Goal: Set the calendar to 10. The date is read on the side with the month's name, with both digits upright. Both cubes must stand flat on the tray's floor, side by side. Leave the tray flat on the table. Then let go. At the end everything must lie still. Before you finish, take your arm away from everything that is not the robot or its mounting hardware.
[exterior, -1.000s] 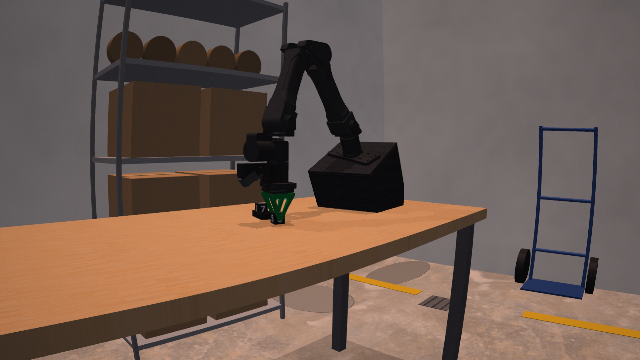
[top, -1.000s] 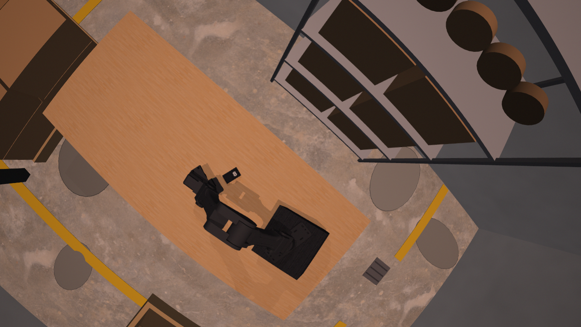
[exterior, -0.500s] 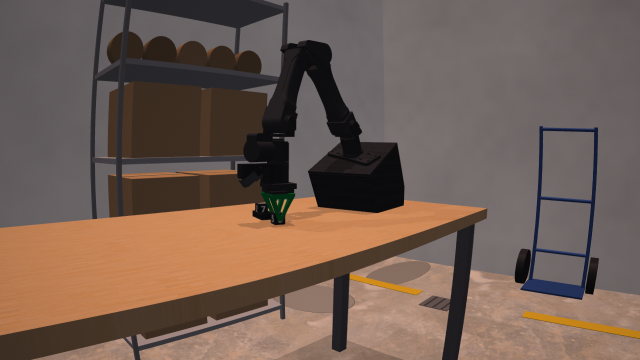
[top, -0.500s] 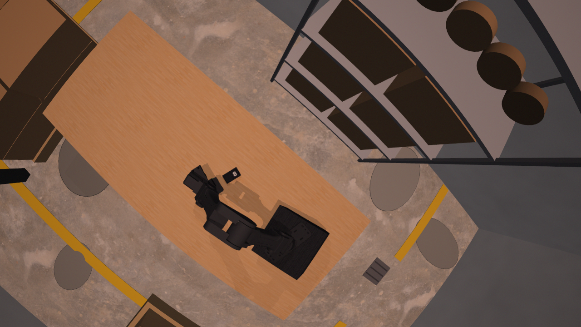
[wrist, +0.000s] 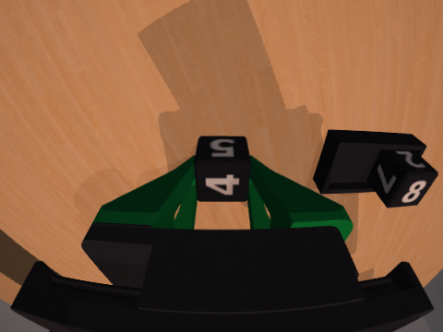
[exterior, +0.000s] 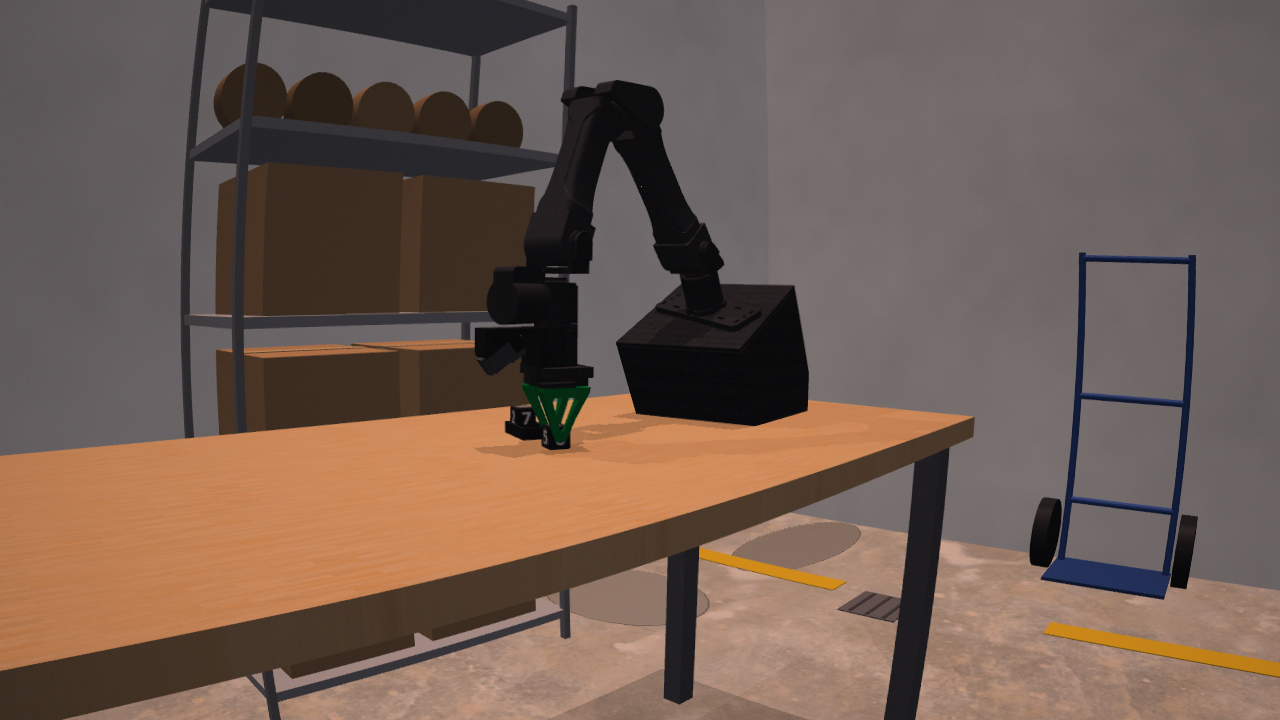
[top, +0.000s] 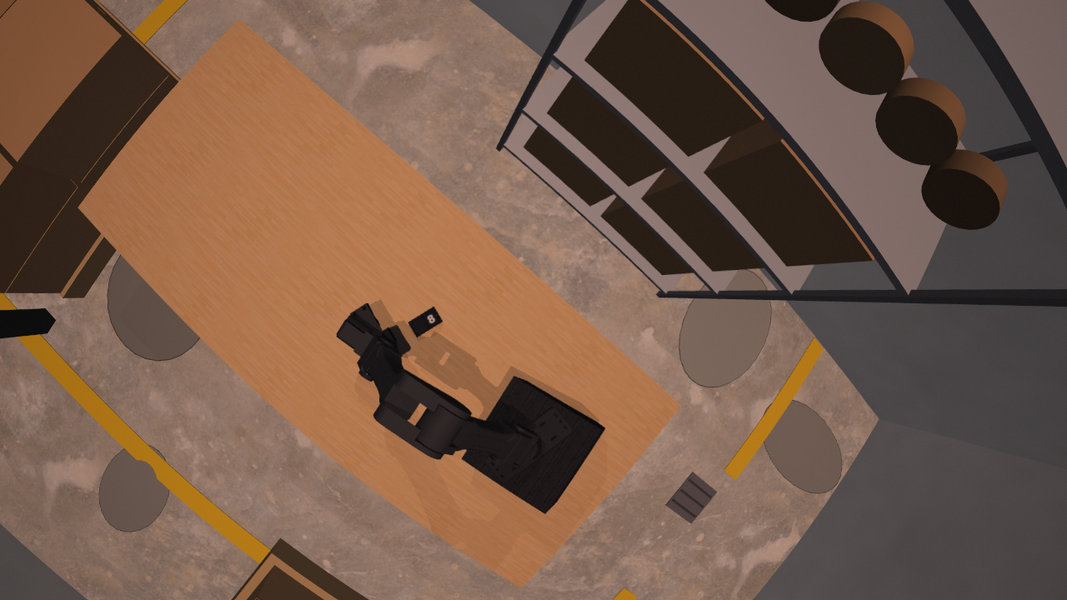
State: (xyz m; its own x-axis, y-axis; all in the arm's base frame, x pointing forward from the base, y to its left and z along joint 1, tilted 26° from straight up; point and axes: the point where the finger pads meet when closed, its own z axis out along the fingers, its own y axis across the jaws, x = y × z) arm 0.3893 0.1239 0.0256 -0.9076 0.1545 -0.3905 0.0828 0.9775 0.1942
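Observation:
My gripper [wrist: 221, 163] has green fingers and is shut on a black number cube [wrist: 223, 169]; the cube shows a 4 toward the wrist camera and a 5 on the face beyond it. The held cube sits at or just above the table, beside the tray, and also shows in the exterior view [exterior: 553, 437]. The black tray [wrist: 364, 161] lies to the right in the wrist view. The second cube [wrist: 406, 179] stands at the tray's right end, showing 8, 7 and 2. From above, this cube [top: 428, 318] shows its 8.
The arm's black base block [exterior: 716, 353] stands on the table behind the gripper. A shelf rack with boxes [exterior: 358, 241] stands beyond the table. A blue hand truck [exterior: 1123, 420] stands at the far right.

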